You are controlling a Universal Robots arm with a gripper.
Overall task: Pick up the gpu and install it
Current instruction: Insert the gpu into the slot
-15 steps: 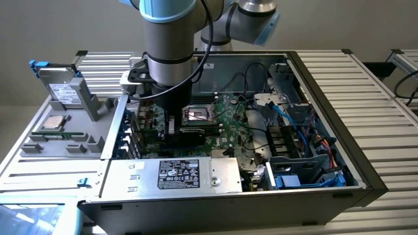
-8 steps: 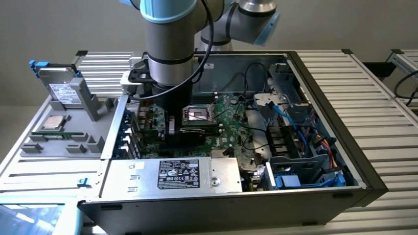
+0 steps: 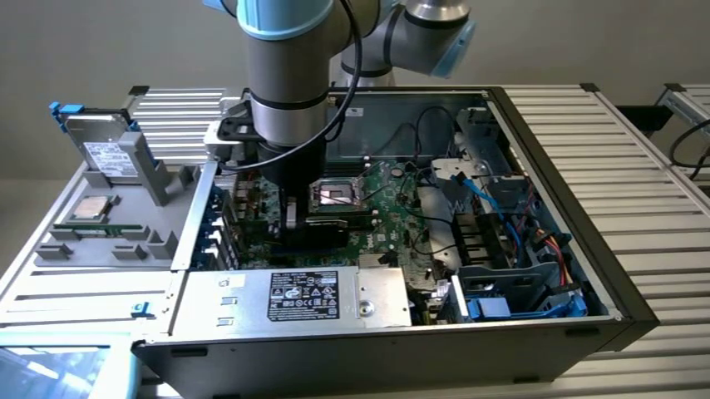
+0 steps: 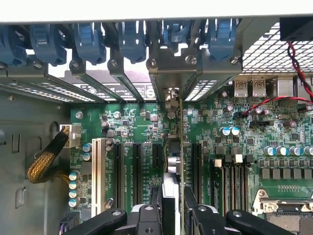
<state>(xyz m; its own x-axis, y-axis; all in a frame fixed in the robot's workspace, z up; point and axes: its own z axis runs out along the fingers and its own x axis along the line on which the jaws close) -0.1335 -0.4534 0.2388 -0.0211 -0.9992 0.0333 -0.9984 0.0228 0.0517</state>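
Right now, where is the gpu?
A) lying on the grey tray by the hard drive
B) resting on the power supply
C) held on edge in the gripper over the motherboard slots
C: the gripper clamps the gpu edge-on above the motherboard slots, inside the case.

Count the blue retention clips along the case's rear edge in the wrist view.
6, in one row along the case edge by the slot covers: blue clips and. More may be hidden past the picture's edge.
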